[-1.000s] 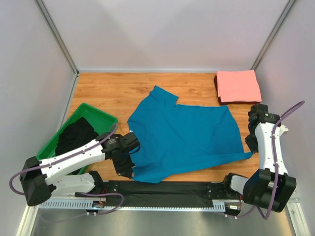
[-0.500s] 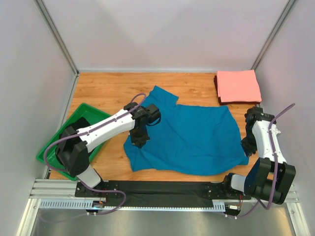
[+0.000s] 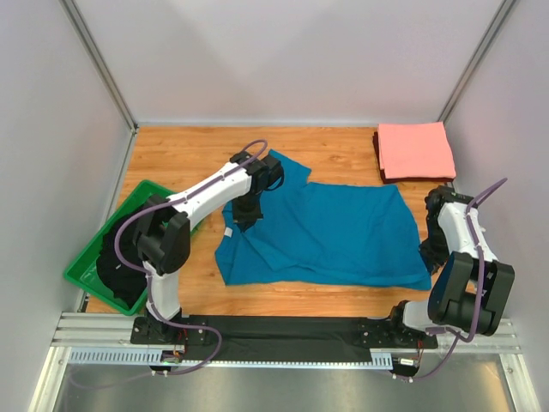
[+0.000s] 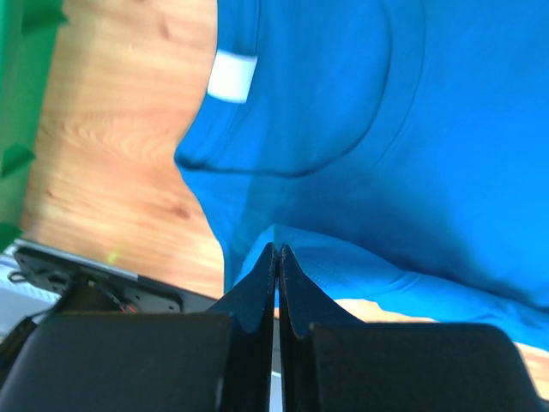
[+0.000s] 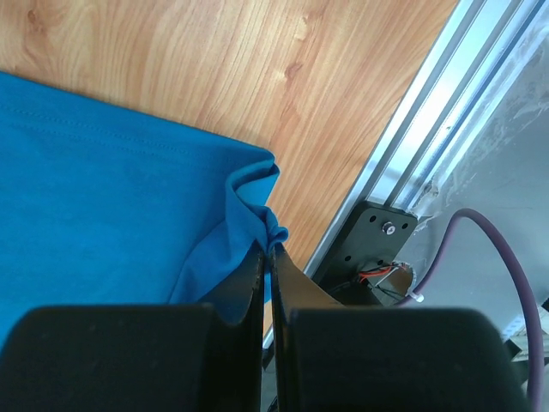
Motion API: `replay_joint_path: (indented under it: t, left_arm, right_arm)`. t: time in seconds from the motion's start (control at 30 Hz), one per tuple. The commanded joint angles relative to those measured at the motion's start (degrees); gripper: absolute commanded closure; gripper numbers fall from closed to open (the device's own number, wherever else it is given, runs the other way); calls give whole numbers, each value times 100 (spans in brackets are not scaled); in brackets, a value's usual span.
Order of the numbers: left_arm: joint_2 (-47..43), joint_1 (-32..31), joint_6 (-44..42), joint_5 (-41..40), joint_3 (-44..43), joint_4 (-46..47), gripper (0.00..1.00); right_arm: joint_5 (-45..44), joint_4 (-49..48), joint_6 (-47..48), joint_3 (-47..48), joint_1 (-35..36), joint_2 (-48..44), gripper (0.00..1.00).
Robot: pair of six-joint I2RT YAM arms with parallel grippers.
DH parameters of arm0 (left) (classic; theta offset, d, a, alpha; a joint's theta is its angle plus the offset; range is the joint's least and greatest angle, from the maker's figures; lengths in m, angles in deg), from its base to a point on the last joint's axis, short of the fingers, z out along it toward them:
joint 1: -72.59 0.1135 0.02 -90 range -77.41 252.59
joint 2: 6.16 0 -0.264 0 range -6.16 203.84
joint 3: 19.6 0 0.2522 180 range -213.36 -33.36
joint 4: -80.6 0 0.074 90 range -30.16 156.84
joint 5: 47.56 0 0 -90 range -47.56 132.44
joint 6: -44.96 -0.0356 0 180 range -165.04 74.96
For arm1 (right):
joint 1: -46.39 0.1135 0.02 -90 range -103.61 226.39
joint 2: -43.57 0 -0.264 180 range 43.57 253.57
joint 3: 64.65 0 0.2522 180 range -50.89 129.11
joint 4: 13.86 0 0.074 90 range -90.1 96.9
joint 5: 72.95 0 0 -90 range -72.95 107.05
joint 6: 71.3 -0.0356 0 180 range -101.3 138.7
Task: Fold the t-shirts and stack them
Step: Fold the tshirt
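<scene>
At the near right, the right gripper point(image 5: 268, 249) has its jaws pressed together on the near right corner of the teal-blue t-shirt point(image 3: 334, 236). The cloth there bunches into a small crumpled peak at the fingertips. Just right of that corner, an aluminium rail point(image 5: 412, 129) runs along the edge of the wooden table point(image 3: 180, 159), and a purple cable point(image 5: 480, 249) loops beside it.

At the near left sits a green tray point(image 3: 83, 273) with a heap of black cloth point(image 3: 116, 266) inside it.

The teal-blue t-shirt lies spread across the middle of the table, mostly flat, with one short sleeve pointing to the far side. The left gripper point(image 4: 276, 251) is over the shirt's left part, its jaws closed tight on a raised fold of the blue cloth. Close to that grip, the neck opening shows a small white neck label point(image 4: 232, 75). It is too blurred for any print or brand on it to be read.

In the far right corner, well apart from the blue shirt, the salmon-pink t-shirt point(image 3: 416, 150) lies folded into a flat rectangle, touched by neither gripper.
</scene>
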Motion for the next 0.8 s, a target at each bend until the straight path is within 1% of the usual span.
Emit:
replay_joint_path:
  t: [0.0, 0.13, 0.27, 0.4, 0.57, 0.77]
  left_arm:
    - [281, 162, -412, -266, -449, -314, 100]
    - [414, 399, -562, -266, -573, -235, 100]
    - [581, 531, -702, -117, -652, -95, 100]
    - [897, 575, -930, -73, -958, -15, 100]
    - [1301, 611, -1107, -90, -1538, -182, 100]
    - [1583, 751, -1195, -152, -1795, -323, 100]
  right_arm:
    - [-263, -213, 52, 109, -102, 99, 100]
    - [-289, -327, 166, 100, -286, 258, 99]
    - [-281, -494, 228, 65, -287, 398, 100]
    - [-228, -784, 342, -32, -278, 416, 100]
    - [27, -1031, 500, -102, -287, 574, 100]
    - [-113, -1154, 571, -111, -295, 750, 100]
